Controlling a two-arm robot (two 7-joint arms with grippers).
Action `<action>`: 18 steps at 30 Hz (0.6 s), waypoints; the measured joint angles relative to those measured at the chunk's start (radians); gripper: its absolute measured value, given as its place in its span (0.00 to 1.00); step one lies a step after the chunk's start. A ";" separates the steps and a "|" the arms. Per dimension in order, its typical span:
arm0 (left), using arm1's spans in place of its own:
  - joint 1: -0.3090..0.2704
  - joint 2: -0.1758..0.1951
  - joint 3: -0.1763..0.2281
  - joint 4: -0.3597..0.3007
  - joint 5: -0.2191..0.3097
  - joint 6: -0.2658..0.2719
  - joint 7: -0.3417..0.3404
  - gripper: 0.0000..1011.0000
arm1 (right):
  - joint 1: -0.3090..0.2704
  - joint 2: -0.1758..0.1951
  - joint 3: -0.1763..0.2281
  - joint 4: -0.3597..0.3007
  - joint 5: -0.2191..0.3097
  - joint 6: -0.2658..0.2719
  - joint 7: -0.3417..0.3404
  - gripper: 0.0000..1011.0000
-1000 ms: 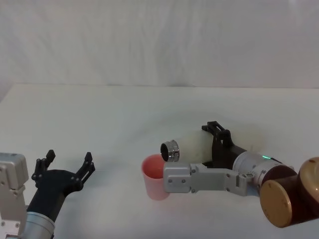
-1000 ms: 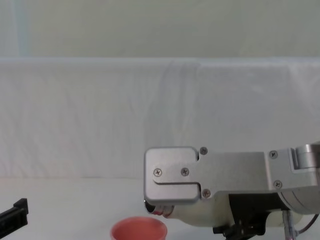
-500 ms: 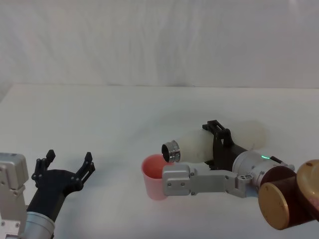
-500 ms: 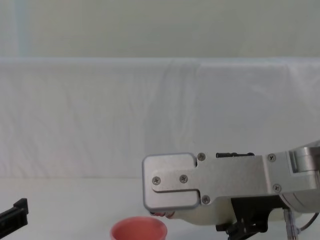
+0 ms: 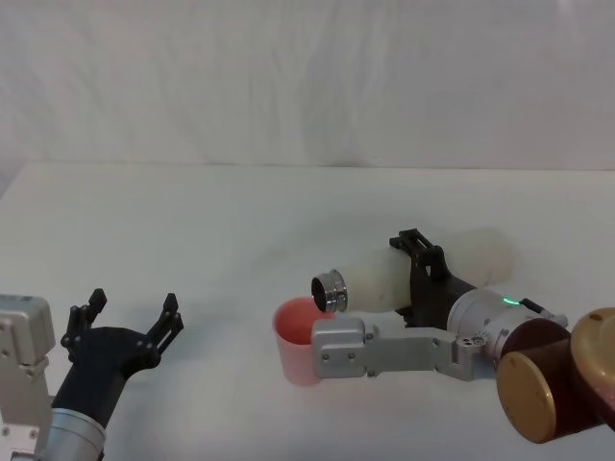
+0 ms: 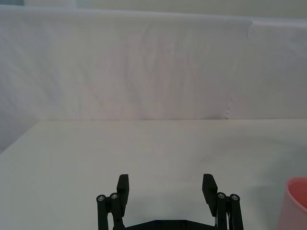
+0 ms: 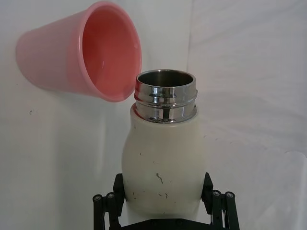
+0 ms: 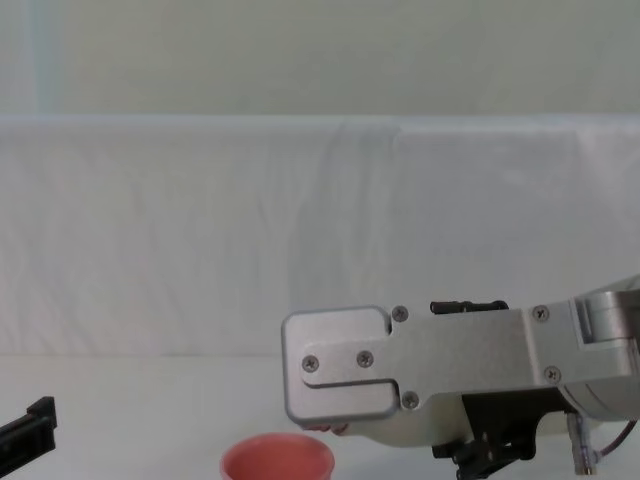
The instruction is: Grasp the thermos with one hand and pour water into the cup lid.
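Tabletop (image 5: 192, 211), white and cloth-covered, runs across the scene with a pale draped backdrop (image 5: 307, 77) behind it. At its near left corner my left gripper (image 5: 125, 322) sits parked and low, its black jaws spread wide with bare cloth between them; from its own wrist camera the two fingertips (image 6: 123, 184) stand well apart over the table, and a pink edge shows at the far side. Toward the middle stands the cup lid (image 5: 300, 341), a small pink-red cup resting upright on the cloth, mouth open upward. Just right of it, my right gripper (image 5: 423, 279), the hand, has its jaws clamped around the cream-white body of the thermos (image 5: 384, 279), which lies tipped nearly level, base pointing away to the right and steel neck aimed left. That shiny threaded mouth hangs just above the cup lid's rim, beside its right edge. From the right wrist camera the thermos (image 7: 162, 167) sits between my black fingers (image 7: 108, 203), its open neck close against the cup lid (image 7: 81, 52).
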 joint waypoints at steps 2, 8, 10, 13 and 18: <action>0.000 0.000 0.000 0.000 0.000 0.000 0.000 0.99 | 0.000 -0.001 0.000 0.000 -0.007 -0.001 0.003 0.95; 0.000 0.000 0.000 0.000 0.000 0.000 0.000 0.99 | 0.002 -0.005 -0.002 0.002 -0.022 -0.005 0.009 0.95; 0.000 0.000 0.000 0.000 0.000 0.000 0.000 0.99 | 0.003 -0.006 -0.003 0.003 -0.027 -0.006 0.010 0.95; 0.000 0.000 0.000 0.000 0.000 0.000 0.000 0.99 | 0.003 -0.006 -0.004 0.004 -0.034 -0.008 0.012 0.95; 0.000 0.000 0.000 0.000 0.000 0.000 0.000 0.99 | 0.005 -0.006 -0.007 0.005 -0.045 -0.010 0.017 0.95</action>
